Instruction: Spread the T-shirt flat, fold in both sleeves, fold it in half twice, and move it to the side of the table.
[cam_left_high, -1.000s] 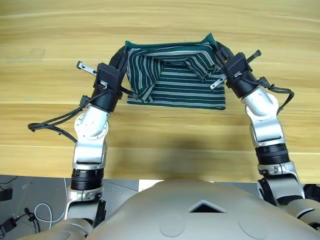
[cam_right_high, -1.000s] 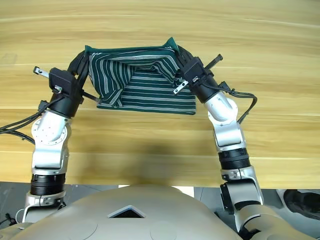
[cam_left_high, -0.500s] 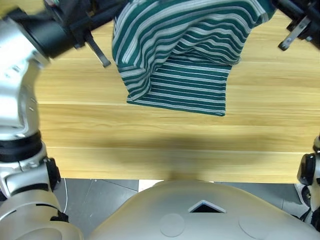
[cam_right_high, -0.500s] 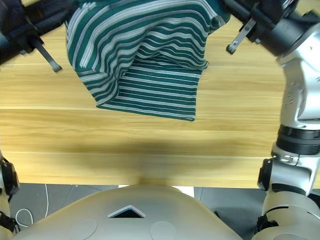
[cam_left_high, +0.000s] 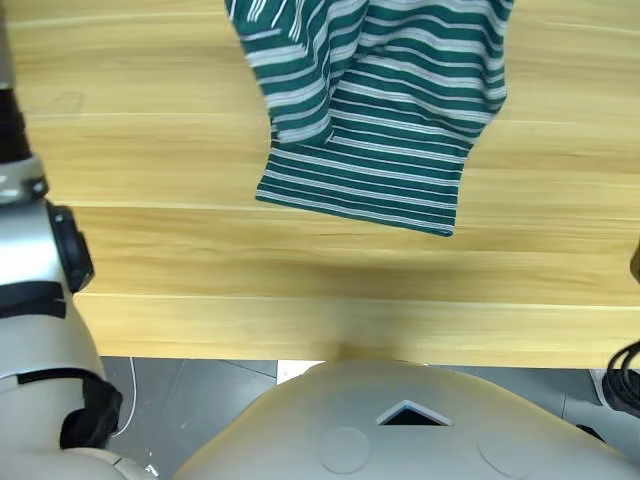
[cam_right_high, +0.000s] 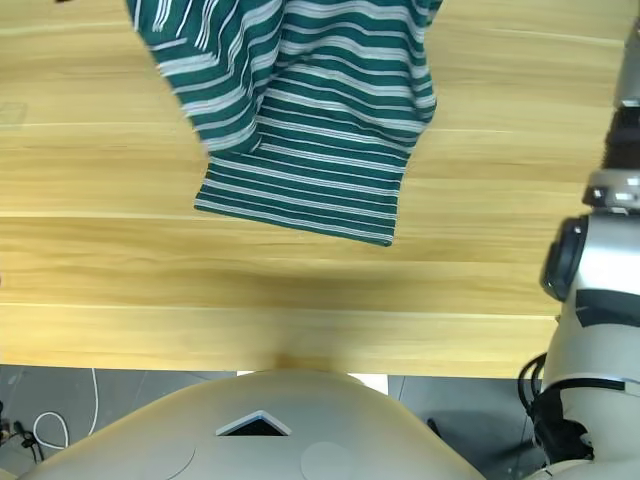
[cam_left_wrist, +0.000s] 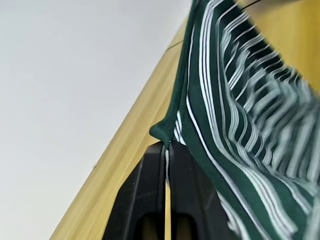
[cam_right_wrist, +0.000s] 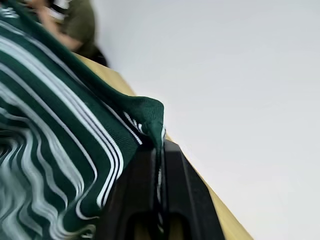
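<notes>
Overhead, from the head camera, the T-shirt (cam_left_high: 370, 120) hangs down from above the picture's top edge — dark green with thin white stripes, its cloth bunched and folded on itself rather than flat. Its straight lower hem sits in front of the middle of the wooden tabletop (cam_left_high: 150, 260), slightly tilted, lower toward the robot's right. A soft shadow lies on the wood nearer the robot than the hem. Whether the hem touches the wood cannot be told.

From the left wrist camera, the left tool (cam_left_wrist: 166, 147) has its two black fingers pressed close together, with a corner of the striped cloth pinched between their tips. The green edge of the shirt runs away from that pinched corner, and the striped body of it falls off to one side. The tabletop's pale wooden edge shows behind the fingers.

From the right wrist camera, the right tool (cam_right_wrist: 159, 150) is likewise closed narrow on a corner of the T-shirt — a small peak of green cloth stands just past the fingertips, and the striped fabric drapes away from it.
</notes>
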